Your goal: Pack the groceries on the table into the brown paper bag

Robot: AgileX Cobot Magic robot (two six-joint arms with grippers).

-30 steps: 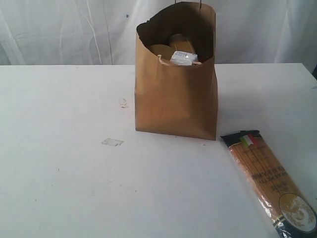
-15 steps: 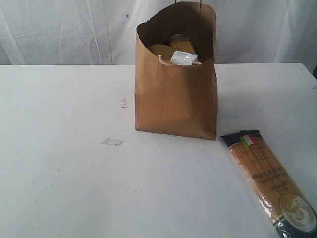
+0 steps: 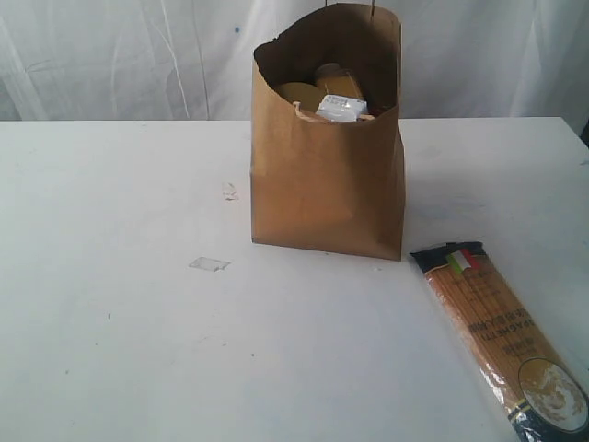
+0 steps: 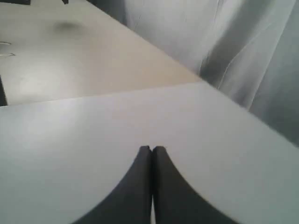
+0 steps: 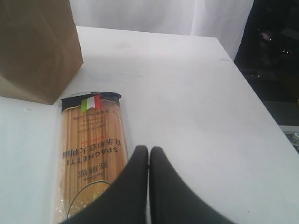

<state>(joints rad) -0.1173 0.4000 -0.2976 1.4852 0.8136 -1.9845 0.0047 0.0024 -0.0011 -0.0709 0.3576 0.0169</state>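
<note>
The brown paper bag (image 3: 328, 166) stands upright on the white table (image 3: 120, 322), with several groceries showing in its mouth, among them a white-blue carton (image 3: 340, 108). The long spaghetti packet (image 3: 502, 336) lies flat on the table to the right of the bag, also seen in the right wrist view as the spaghetti packet (image 5: 91, 149) next to the bag (image 5: 37, 46). My right gripper (image 5: 149, 149) is shut and empty, hovering beside the packet. My left gripper (image 4: 152, 149) is shut and empty over bare table. Neither arm shows in the exterior view.
A small clear scrap (image 3: 209, 264) and a faint scuff (image 3: 229, 191) lie on the table left of the bag. A white curtain (image 3: 110, 55) hangs behind. The table's right edge (image 5: 261, 107) runs well away from the packet, with dark space beyond.
</note>
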